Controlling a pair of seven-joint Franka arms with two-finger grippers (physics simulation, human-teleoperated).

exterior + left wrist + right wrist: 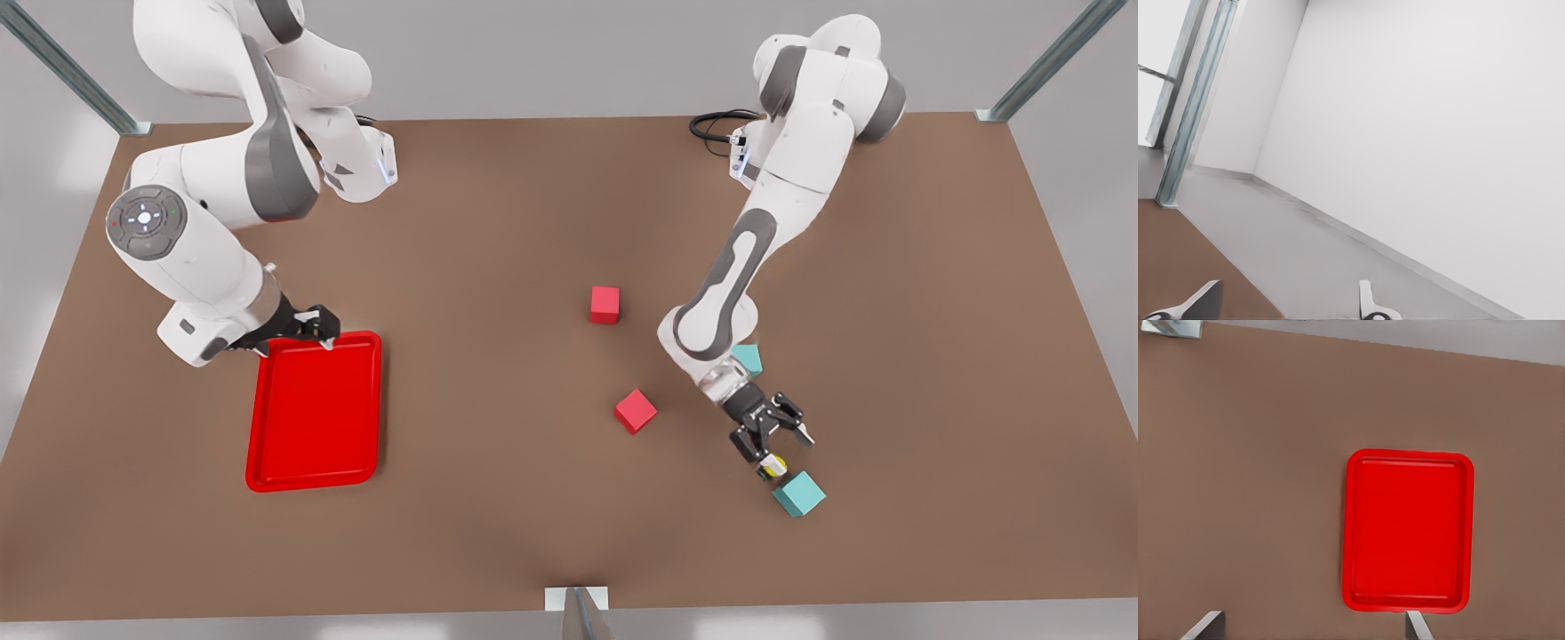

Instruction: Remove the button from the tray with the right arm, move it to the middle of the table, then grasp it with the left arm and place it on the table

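Both arms are white with grey joints. Each ends in a small black gripper. One arm has a round grey button pad.

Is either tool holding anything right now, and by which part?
Nothing is held. The left tool is open beside the button; the right tool is open over the tray.
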